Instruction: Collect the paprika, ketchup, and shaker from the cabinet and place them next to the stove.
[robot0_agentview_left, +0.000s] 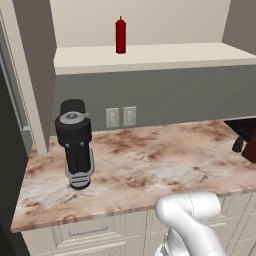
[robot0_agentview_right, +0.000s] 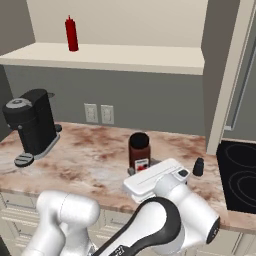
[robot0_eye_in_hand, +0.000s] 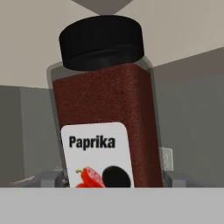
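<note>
The paprika (robot0_eye_in_hand: 105, 105), a dark red-brown jar with a black cap and a white label, is held up above the counter (robot0_agentview_right: 90, 165) and sits close between my fingertips. My gripper (robot0_eye_in_hand: 113, 177) is shut on the paprika low on its sides. In the right base view the paprika (robot0_agentview_right: 139, 150) rises just beyond my white hand. The small black shaker (robot0_agentview_right: 198, 167) stands to its right, beside the black stove (robot0_agentview_right: 240, 180). The red ketchup (robot0_agentview_left: 120, 35) (robot0_agentview_right: 71, 34) stands upright on the cabinet shelf (robot0_agentview_left: 165, 55).
A black coffee machine (robot0_agentview_left: 75, 145) (robot0_agentview_right: 32, 125) stands at the counter's left end. Two wall outlets (robot0_agentview_right: 98, 113) sit on the grey backsplash. A tall cream panel (robot0_agentview_right: 225, 85) borders the stove side.
</note>
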